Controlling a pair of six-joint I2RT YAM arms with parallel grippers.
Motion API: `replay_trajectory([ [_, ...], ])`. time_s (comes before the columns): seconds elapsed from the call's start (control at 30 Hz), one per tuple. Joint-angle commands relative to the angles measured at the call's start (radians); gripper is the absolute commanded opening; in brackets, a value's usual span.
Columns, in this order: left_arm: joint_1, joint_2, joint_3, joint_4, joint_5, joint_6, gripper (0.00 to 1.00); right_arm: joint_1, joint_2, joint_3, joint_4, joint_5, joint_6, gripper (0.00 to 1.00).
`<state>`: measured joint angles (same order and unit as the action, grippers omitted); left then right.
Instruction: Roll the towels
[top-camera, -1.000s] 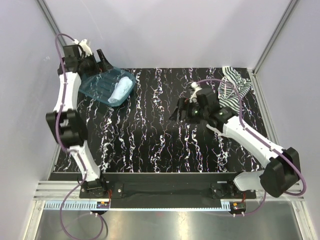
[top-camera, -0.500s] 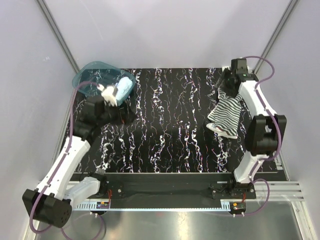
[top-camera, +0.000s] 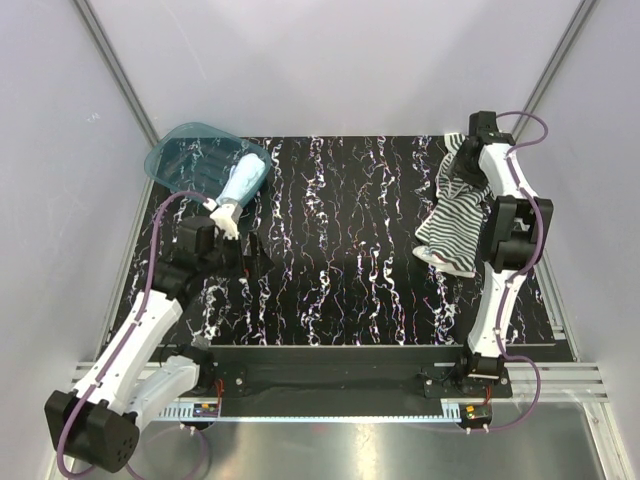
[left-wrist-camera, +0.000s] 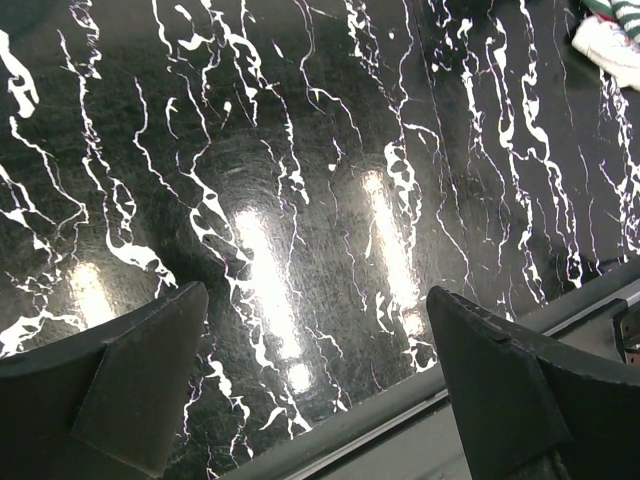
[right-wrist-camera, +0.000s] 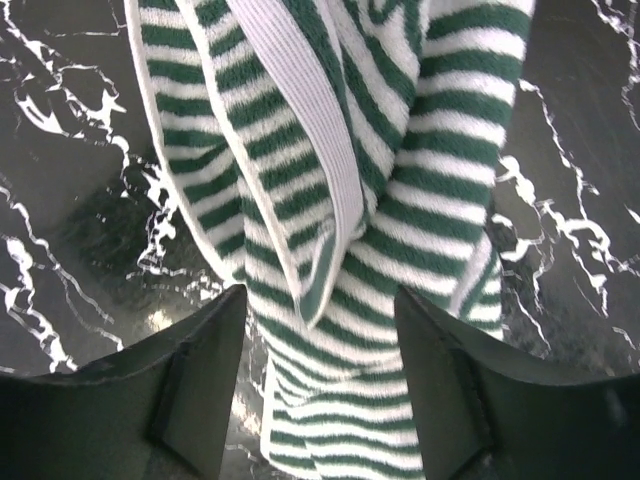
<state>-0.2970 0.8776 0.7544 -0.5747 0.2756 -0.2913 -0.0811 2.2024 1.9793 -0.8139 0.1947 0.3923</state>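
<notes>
The green-and-white striped towel (top-camera: 452, 228) lies in a long bunch on the table's right side. Its upper end is at my right gripper (top-camera: 462, 178). In the right wrist view the striped towel (right-wrist-camera: 400, 190) fills the gap between the fingers of the right gripper (right-wrist-camera: 320, 295), which is still open. The pale blue towel (top-camera: 243, 180) lies partly in a teal basin (top-camera: 185, 152) at the back left. My left gripper (top-camera: 252, 243) hovers in front of the basin. In the left wrist view the left gripper (left-wrist-camera: 315, 295) is open over bare table, holding nothing.
The black marbled table (top-camera: 340, 250) ends in a metal rail (left-wrist-camera: 420, 410) at the front edge, close under the left gripper. White walls and frame posts stand close behind the basin and the right arm. A corner of the striped towel (left-wrist-camera: 605, 35) shows far off in the left wrist view.
The striped towel, crumpled in the back right corner a second ago, now lies stretched out under the right gripper, whose jaws have narrowed. The left gripper left the basin and came toward the front.
</notes>
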Motion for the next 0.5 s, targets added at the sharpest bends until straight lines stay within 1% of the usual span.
replay_trajectory([
  [0.0,-0.010,0.004,0.016,0.039,0.034,0.017,0.99,0.000,0.045,0.087,-0.013,0.020,-0.020,0.65],
  [0.23,-0.024,0.009,0.010,0.038,0.025,0.015,0.99,0.000,0.129,0.136,0.001,-0.009,-0.023,0.44],
  [0.33,-0.024,0.006,0.011,0.036,0.022,0.015,0.99,0.001,0.134,0.133,0.001,-0.008,-0.026,0.38],
  [0.37,-0.024,0.006,0.011,0.036,0.023,0.015,0.99,0.000,0.132,0.125,0.004,-0.009,-0.024,0.31],
  [0.47,-0.024,0.003,0.011,0.036,0.022,0.017,0.99,0.000,0.118,0.098,0.022,-0.020,-0.024,0.17],
])
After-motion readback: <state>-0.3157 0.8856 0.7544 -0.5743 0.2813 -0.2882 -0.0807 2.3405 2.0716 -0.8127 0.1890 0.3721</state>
